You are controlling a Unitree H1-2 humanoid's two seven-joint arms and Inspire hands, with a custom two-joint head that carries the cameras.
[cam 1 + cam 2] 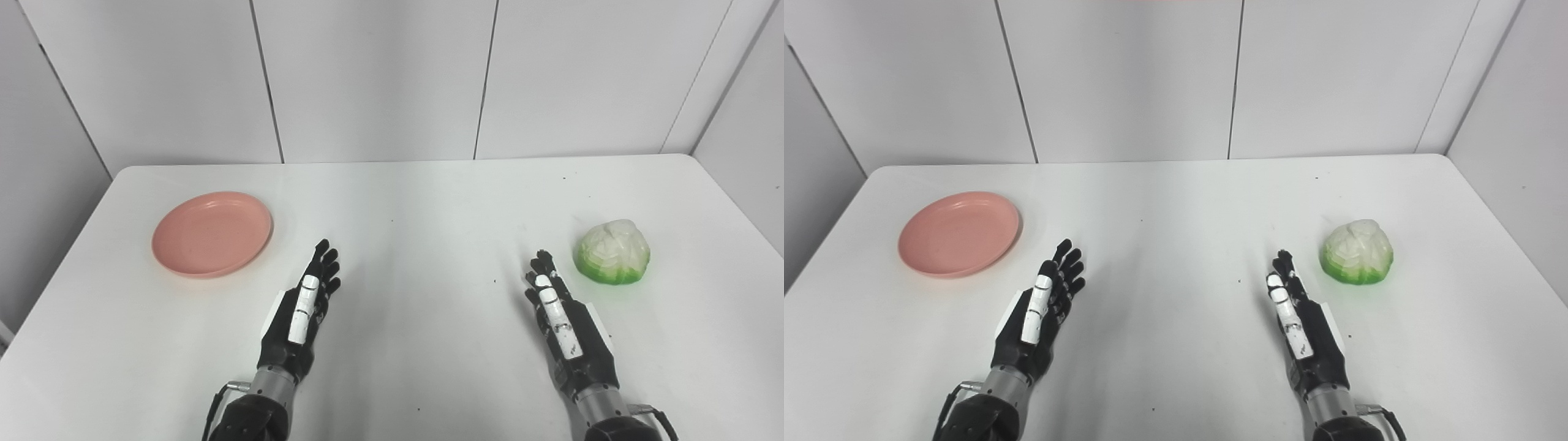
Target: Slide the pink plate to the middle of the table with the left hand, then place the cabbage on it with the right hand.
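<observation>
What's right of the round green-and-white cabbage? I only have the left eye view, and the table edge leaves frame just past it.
Observer: The right eye view shows a wider strip of bare white table right of the cabbage. The table edge stays in frame further toward the robot.
Operator: Anything beyond that edge?
Observer: Only the pale grey wall panel, seen more fully here.
Operator: Hands?
Observer: From this angle the fingers show clearly apart. The left hand is open, short of the round pink plate, and the right hand is open, short of the cabbage.
</observation>
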